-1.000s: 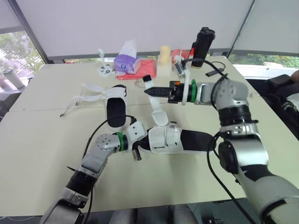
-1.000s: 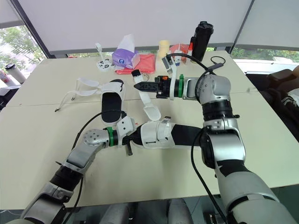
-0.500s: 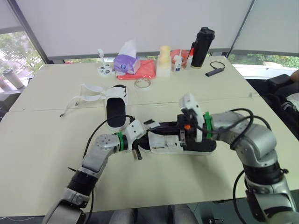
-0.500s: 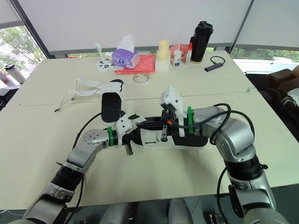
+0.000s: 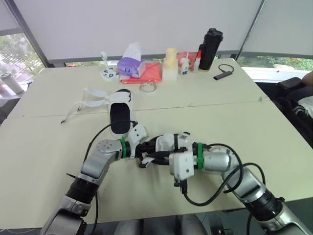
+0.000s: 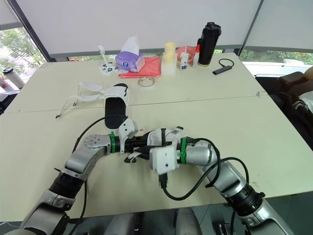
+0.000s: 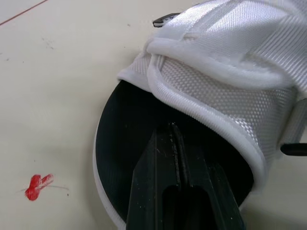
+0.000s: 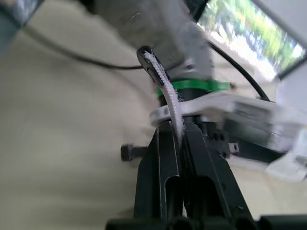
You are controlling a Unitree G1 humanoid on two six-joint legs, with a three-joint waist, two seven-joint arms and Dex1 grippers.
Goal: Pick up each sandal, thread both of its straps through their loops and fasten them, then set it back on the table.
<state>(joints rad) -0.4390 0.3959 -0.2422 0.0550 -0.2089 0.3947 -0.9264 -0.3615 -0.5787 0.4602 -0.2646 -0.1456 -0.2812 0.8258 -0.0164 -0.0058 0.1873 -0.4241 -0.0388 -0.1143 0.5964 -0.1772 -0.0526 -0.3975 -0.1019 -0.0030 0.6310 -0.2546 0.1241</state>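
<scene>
1. Left arm reaches in from the near left, forearm low over the worktop (image 5: 254, 127). Left hand (image 7: 171, 139) has its fingers together, tips on the black insole under the white upper of the sandal (image 7: 225, 72).
2. Right arm bends in from the near right, forearm crossing toward the left hand. Right hand (image 8: 173, 134) is clamped on a white strap (image 8: 164, 88) – the strap stands up from between the fingers.
3. That sandal sits at the worktop's near middle, between the two hands. The second sandal (image 5: 120, 113) lies further back on the left, straps loose.
4. Far edge – tissue box (image 5: 131, 66), red cloth (image 5: 152, 72), black bottle (image 5: 209, 43), tape ring (image 5: 145, 87). Drawn blinds (image 5: 146, 19) hang behind, with greenery at the window corners.
</scene>
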